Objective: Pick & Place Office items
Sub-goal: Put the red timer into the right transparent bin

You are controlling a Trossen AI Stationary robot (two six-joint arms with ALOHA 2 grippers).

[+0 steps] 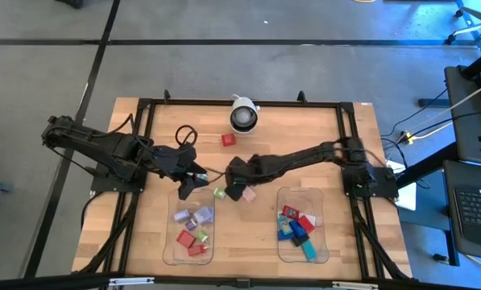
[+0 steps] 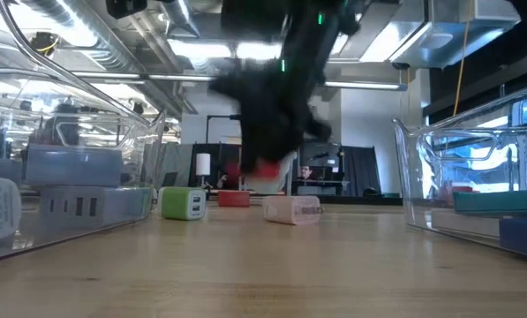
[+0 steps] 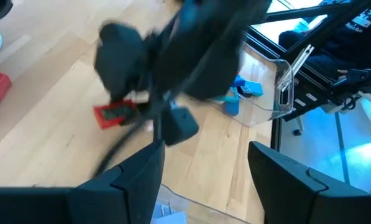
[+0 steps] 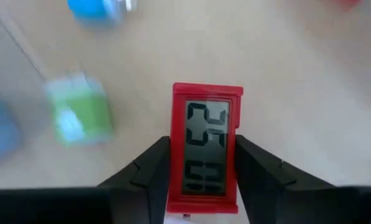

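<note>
**Sorting well along, a few items left on the table**

Both trays (image 1: 193,256) (image 1: 303,254) are already stocked. A green block (image 1: 219,193), a pink item (image 1: 249,194) and a red block (image 1: 228,140) remain on the table (image 1: 304,145). A red clock (image 4: 207,146) is clamped between the right gripper's (image 1: 234,192) jaws, above the table's middle. The left gripper's (image 3: 204,165) jaws are seen apart, empty.

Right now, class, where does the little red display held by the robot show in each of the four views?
High view: not seen, hidden under the right hand at mid-table.
Low view: the red display is at centre, raised off the table under the dark hand.
Left wrist view: left of centre, beneath the other arm's hand.
Right wrist view: centre, clamped between the fingers.
Shared landmark: the green block lying beside it.
</note>
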